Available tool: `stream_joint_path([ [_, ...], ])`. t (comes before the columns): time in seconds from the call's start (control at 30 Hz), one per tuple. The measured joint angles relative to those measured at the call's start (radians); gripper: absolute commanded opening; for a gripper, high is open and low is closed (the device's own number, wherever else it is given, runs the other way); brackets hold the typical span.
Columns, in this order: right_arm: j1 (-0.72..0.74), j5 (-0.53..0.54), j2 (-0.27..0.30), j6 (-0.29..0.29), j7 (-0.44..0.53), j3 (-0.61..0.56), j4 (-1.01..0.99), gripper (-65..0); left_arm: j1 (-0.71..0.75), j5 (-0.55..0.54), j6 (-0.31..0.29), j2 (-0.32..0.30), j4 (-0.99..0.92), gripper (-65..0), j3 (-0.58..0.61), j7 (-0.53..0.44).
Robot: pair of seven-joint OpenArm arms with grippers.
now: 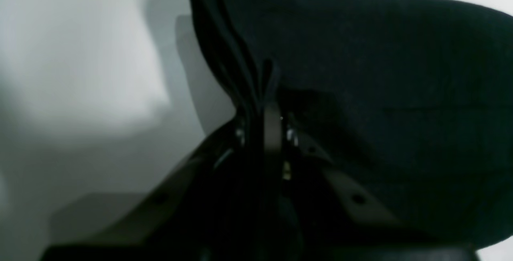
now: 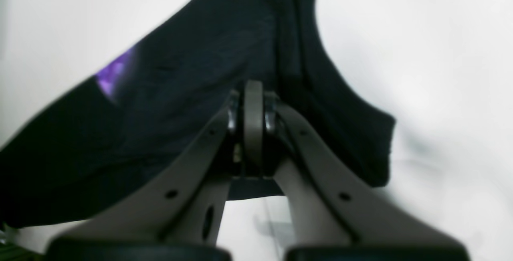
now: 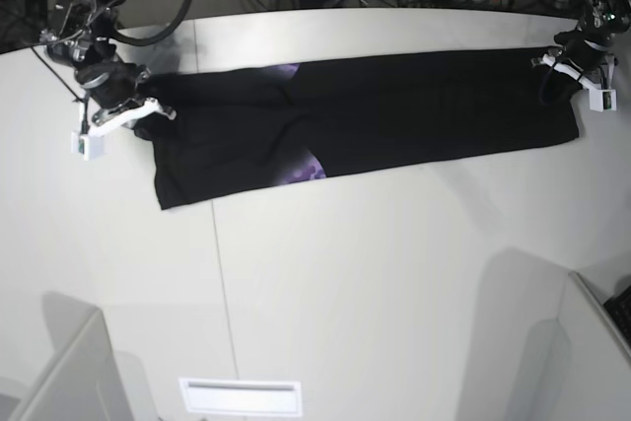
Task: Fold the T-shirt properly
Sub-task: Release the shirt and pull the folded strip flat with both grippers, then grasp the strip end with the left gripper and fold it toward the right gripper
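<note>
Nearest us we note the bare white table (image 3: pixel 345 283), with a seam line running front to back and low grey panels at its front corners. Further back the T-shirt (image 3: pixel 394 115) lies as a long black band, long axis running side to side, purple print showing at its front edge. The left gripper (image 3: pixel 552 71) pinches the band's end on the base view's right; the right gripper (image 3: pixel 148 110) pinches the opposite end. Behind the table, cables and equipment crowd the room.
</note>
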Motion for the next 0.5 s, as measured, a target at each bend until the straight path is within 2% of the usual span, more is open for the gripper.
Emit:
stream_joint_path([
  [0.2,-0.006,0.004,0.000,0.000,0.003,0.000,-0.014,-65.0,0.045,0.012,0.008,0.040,0.178,-65.0,-0.077,0.007],
  [0.43,-0.005,0.005,0.000,0.000,-0.001,0.000,-0.038,-65.0,0.115,0.011,0.004,0.109,0.375,-65.0,-0.077,0.017],
  [0.5,-0.005,0.004,0.000,0.000,-0.001,0.000,-0.038,-65.0,0.117,0.006,0.003,0.118,0.412,-65.0,-0.076,0.077],
])
